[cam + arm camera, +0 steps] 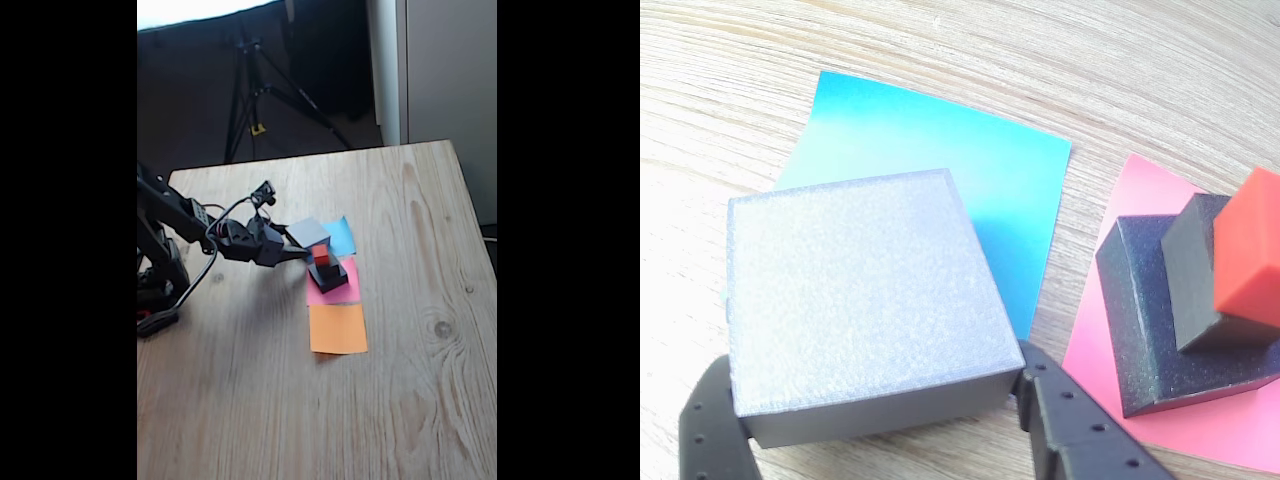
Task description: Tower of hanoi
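The large flat grey block (860,300) fills the left of the wrist view and lies over the lower left part of a blue paper square (970,170). My gripper (880,440) is shut on it, one black finger pressed against each side. In the fixed view, the gripper (300,245) reaches in from the left to the grey block (307,233). On a pink paper square (1200,440) stands a stack: the medium black block (1140,300), the small black cube (1190,270) on it, and the tiny red cube (1250,250) on top. I cannot tell whether the grey block rests on the table or hangs above it.
An orange paper square (338,328) lies bare just in front of the pink one (345,290). The arm's base (160,280) stands at the wooden table's left edge with cables beside it. A tripod (255,90) stands behind the table.
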Controlling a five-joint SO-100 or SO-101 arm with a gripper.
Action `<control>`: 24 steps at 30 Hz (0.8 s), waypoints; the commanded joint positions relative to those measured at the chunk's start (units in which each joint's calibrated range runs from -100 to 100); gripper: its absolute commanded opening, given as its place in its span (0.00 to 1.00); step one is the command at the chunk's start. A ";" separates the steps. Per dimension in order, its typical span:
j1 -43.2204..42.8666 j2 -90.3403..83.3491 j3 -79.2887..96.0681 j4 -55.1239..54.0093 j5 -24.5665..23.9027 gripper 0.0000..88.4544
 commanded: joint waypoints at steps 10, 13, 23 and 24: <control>0.52 4.39 -4.84 -2.50 0.87 0.25; 0.52 3.94 -4.30 -2.50 0.87 0.28; 0.60 2.42 -2.84 -2.50 0.87 0.28; 0.77 2.35 -2.57 -2.50 0.87 0.29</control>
